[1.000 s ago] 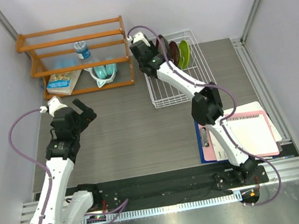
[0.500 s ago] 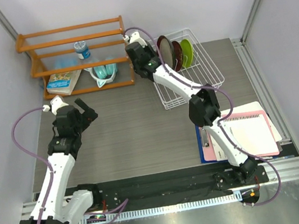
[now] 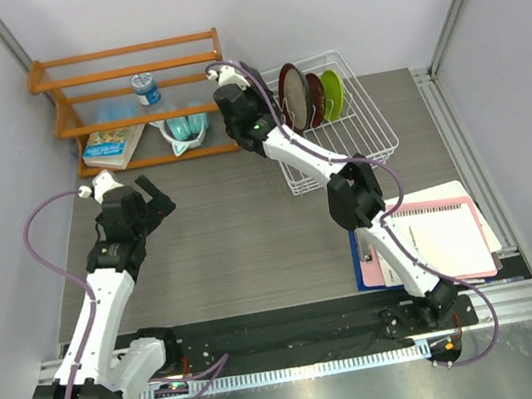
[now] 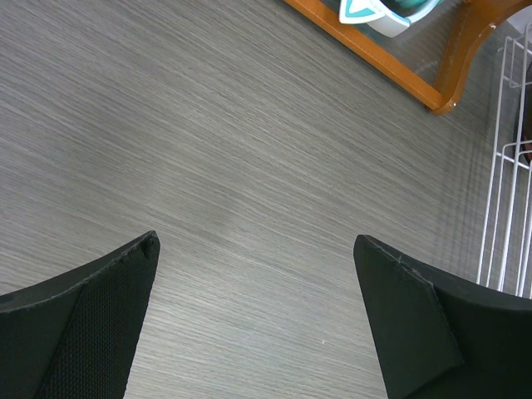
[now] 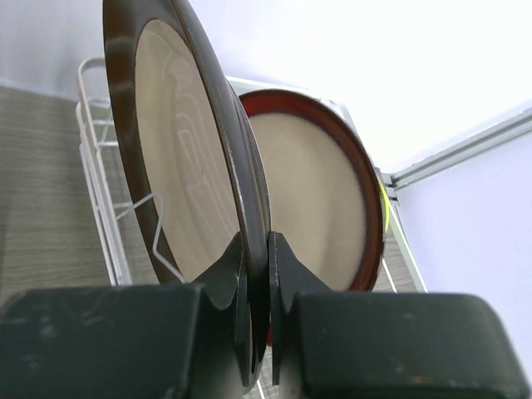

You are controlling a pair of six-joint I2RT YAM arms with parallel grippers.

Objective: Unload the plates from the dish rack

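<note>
The white wire dish rack (image 3: pixel 357 134) stands at the back right, skewed on the table. My right gripper (image 3: pixel 250 111) is shut on the rim of the grey-rimmed, cream-centred plate (image 3: pixel 292 94), which stands on edge at the rack's left end. In the right wrist view the gripper (image 5: pixel 256 249) pinches that plate (image 5: pixel 174 166). Behind it are the maroon-rimmed plate (image 5: pixel 316 199), a lime green sliver (image 5: pixel 384 195) and rack wires (image 5: pixel 100 108). The green plate (image 3: pixel 330 91) stands furthest right. Beside it stands the small dark red plate. My left gripper (image 3: pixel 149 196) (image 4: pixel 253 249) is open and empty over bare table.
The orange wooden shelf (image 3: pixel 134 99) at the back left holds a bottle (image 3: pixel 145 87), a book (image 3: pixel 114 145) and white and teal cat-ear headphones. Notebooks and a clipboard (image 3: pixel 444 237) lie at the right front. The left wrist view shows the shelf leg (image 4: pixel 449 75) and the rack's edge (image 4: pixel 507 166).
My right gripper has turned and closed on the grey-rimmed plate. The rack has slid and turned to the right with the plates. The left arm has barely shifted.
</note>
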